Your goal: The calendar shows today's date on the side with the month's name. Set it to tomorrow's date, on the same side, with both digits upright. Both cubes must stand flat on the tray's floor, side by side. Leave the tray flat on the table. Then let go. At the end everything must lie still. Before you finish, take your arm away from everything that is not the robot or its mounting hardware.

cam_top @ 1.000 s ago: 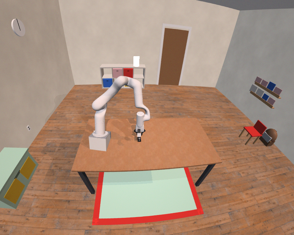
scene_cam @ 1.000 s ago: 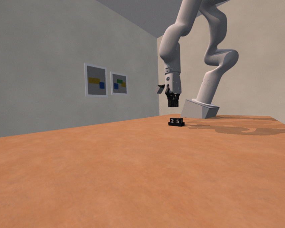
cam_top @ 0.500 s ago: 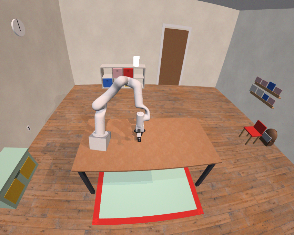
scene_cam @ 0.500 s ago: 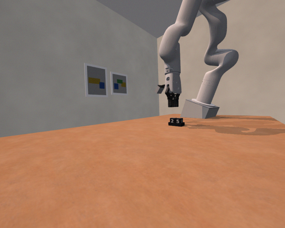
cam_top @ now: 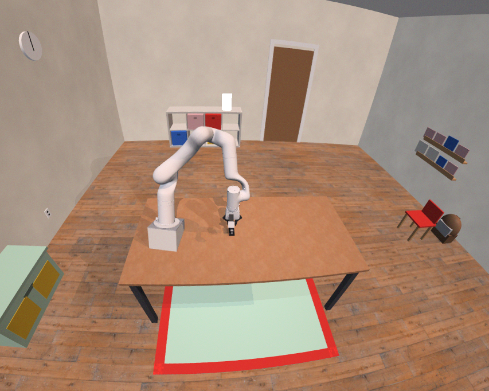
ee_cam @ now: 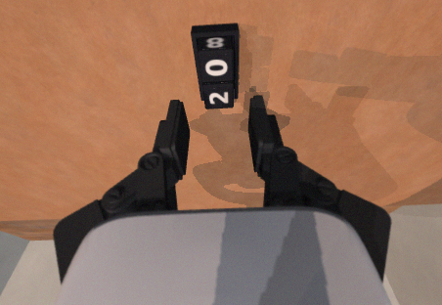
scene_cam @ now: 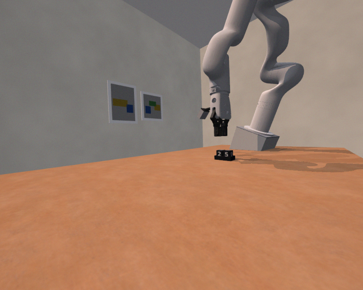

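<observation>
Tray: black, standing on the wooden table [cam_top: 286, 243] [scene_cam: 144, 212] [ee_cam: 98, 61]; this tray [cam_top: 231, 234] [scene_cam: 224, 158] [ee_cam: 214, 27] is the landmark.
Cubes: the two black cubes [cam_top: 231, 230] [scene_cam: 222, 153] [ee_cam: 216, 75] sit in the tray, side by side.
Digits, exterior view: 2 and 5 face out above the tray's long edge, both upright.
Digits, wrist view: 8, 0 and 2 run in a line along the tray.
Month's name: cannot be made out on the tray.
Gripper [cam_top: 232, 222] [scene_cam: 220, 135] [ee_cam: 217, 113]: above the tray, apart from it, partly open, nothing between its fingers.
Arm base [cam_top: 152, 243] [scene_cam: 234, 145]: on the table, well apart from the tray.
</observation>
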### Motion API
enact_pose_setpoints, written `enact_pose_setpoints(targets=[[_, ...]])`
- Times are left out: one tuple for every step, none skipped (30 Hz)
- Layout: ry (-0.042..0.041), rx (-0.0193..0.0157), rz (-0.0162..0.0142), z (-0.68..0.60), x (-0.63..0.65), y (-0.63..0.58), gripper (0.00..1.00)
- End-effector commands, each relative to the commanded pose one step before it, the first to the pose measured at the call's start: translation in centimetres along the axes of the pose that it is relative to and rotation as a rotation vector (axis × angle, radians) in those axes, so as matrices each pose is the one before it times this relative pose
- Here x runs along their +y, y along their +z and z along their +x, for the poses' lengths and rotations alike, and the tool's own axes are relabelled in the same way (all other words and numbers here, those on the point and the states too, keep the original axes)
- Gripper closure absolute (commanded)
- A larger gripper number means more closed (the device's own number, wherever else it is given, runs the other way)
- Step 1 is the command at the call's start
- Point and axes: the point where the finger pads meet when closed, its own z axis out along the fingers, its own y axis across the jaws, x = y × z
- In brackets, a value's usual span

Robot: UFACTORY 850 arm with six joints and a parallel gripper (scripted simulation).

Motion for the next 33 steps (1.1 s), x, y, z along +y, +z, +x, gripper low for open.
enact_pose_setpoints(targets=[[-0.00025,0.00036,0.00166,0.014,-0.082,-0.017,0.53],[0.0,0.0,0.0,0.0,0.0,0.0,0.53],[-0.00001,-0.00001,0.00002,0.0,0.0,0.031,0.53],[-0.00001,-0.00002,0.00003,0.0,0.0,0.038,0.53],[-0.00001,-0.00002,0.00003,0.0,0.0,0.045,0.53],[-0.00001,-0.00002,0.00003,0.0,0.0,0.053,0.53],[-0.00001,-0.00002,0.00004,0.0,0.001,0.061,0.53],[-0.00001,-0.00002,0.00004,0.0,0.001,0.07,0.53],[-0.00001,-0.00001,0.00004,0.0,0.001,0.078,0.53],[-0.00001,-0.00001,0.00002,0.0,0.001,0.088,0.53],[0.0,-0.00001,0.00001,0.0,0.0,0.098,0.53],[0.0,0.0,0.0,0.0,0.001,0.106,0.53],[0.0,0.00001,0.0,0.0,0.001,0.114,0.53],[0.0,0.00001,-0.00001,0.0,0.001,0.121,0.53],[0.0,-0.00002,0.00001,0.0,0.0,0.128,0.53],[0.0,0.0,0.0,0.0,0.001,0.134,0.53],[0.0,0.00001,-0.00001,0.0,0.002,0.14,0.53],[0.0,0.0,0.0,0.0,0.0,0.0,0.53],[0.0,0.0,0.0,0.0,0.0,0.0,0.53],[0.0,0.0,0.0,0.0,0.001,0.145,0.53],[0.0,-0.00001,0.0,0.0,0.001,0.15,0.53],[0.0,0.00001,0.0,0.0,0.002,0.154,0.53],[0.0,0.0,0.0,0.0,0.001,0.157,0.53],[0.0,-0.00001,0.00001,0.0,0.001,0.16,0.53],[0.0,0.00001,0.0,0.0,0.002,0.162,0.53],[0.0,0.0,0.0,0.0,0.001,0.163,0.53],[0.0,-0.00001,0.0,0.0,0.001,0.163,0.53],[0.0,0.00001,-0.00001,0.0,0.002,0.164,0.53],[0.0,0.0,0.0,0.0,0.001,0.163,0.53],[0.0,-0.00001,0.0,0.0,0.001,0.161,0.53],[0.0,0.00001,-0.00001,0.0,0.002,0.159,0.53],[0.0,0.0,0.0,0.0,0.001,0.156,0.53],[0.0,-0.00001,0.0,0.0,0.001,0.152,0.53]])
